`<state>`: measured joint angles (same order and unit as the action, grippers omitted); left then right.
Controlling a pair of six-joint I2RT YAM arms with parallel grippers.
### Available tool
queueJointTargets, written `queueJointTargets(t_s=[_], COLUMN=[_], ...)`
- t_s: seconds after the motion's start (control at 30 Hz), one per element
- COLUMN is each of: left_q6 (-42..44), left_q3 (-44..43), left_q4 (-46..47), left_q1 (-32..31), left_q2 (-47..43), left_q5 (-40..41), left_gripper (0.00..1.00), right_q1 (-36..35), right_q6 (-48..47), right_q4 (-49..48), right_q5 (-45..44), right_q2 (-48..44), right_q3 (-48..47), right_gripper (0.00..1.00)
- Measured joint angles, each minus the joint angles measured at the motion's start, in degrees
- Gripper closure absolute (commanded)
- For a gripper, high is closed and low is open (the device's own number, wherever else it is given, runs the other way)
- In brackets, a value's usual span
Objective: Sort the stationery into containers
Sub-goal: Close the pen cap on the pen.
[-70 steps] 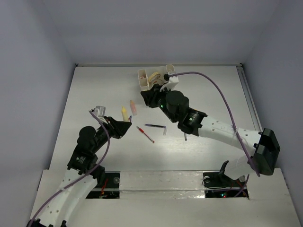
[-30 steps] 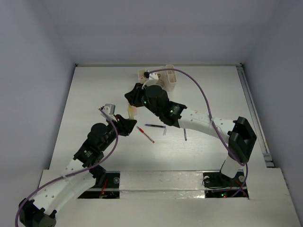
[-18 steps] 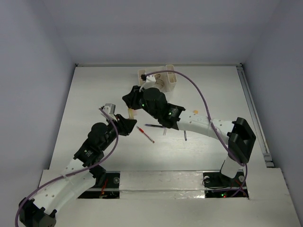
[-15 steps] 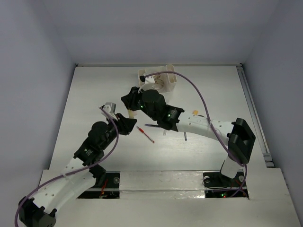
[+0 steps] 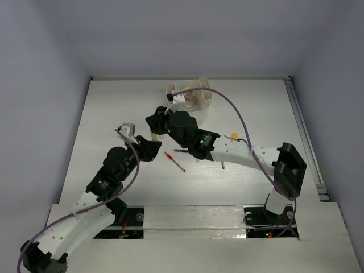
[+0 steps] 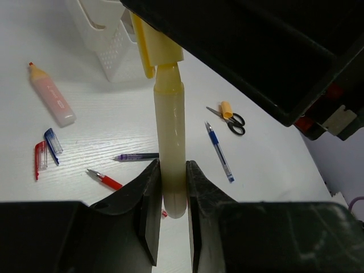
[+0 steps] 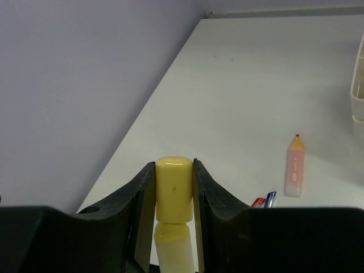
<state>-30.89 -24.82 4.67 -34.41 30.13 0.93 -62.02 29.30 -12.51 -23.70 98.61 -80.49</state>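
Observation:
A yellow stubby stick (image 6: 169, 122) is held between both grippers above the table. My left gripper (image 6: 172, 168) is shut on its pale body. My right gripper (image 7: 173, 166) is shut on its yellow cap (image 7: 173, 187). In the top view the two grippers, left (image 5: 149, 148) and right (image 5: 155, 123), meet left of centre. The white organizer (image 5: 207, 98) stands at the back with a tape roll (image 5: 190, 100) inside. On the table lie a pink stick (image 6: 52, 102), a red pen (image 5: 174, 161), a purple pen (image 6: 139, 156), a blue pen (image 6: 219, 151) and small scissors (image 6: 230, 117).
Two loose pen caps, red (image 6: 39, 156) and blue (image 6: 53, 140), lie near the pink stick, which also shows in the right wrist view (image 7: 294, 168). The organizer's wall (image 6: 108, 40) is close behind the held stick. The right arm (image 5: 239, 151) stretches across the table's middle.
My right arm swung left from the organizer with its gripper already shut on the yellow stick's cap. My left gripper took the stick off the table and holds it up.

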Motion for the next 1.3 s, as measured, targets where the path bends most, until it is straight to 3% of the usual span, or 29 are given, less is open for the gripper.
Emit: queueJointTargets(t_s=[0.27, 0.6, 0.87, 1.3], left_q6=[0.00, 0.11, 0.76, 3.28], left_q3=[0.00, -1.07, -2.67, -8.02], left_q4=[-0.42, -3.21, -3.78, -9.16], left_q1=[-0.02, -0.68, -0.90, -1.16], left_q2=[0.02, 1.46, -1.95, 1.53], left_q5=[0.83, -1.14, -2.58, -0.96], left_gripper=[1.00, 1.00, 1.00, 1.00], right_q1=[-0.76, -1.66, -1.64, -1.44], right_q6=[-0.85, 1.31, 2.91, 2.23], right_q4=[-1.99, -14.53, -18.40, -7.45], right_q5=[-0.70, -0.72, 2.23, 0.72], right_q2=[0.00, -2.95, -6.36, -6.64], right_q3=[1.22, 12.63, 14.58, 9.29], right_gripper=[1.00, 1.00, 1.00, 1.00])
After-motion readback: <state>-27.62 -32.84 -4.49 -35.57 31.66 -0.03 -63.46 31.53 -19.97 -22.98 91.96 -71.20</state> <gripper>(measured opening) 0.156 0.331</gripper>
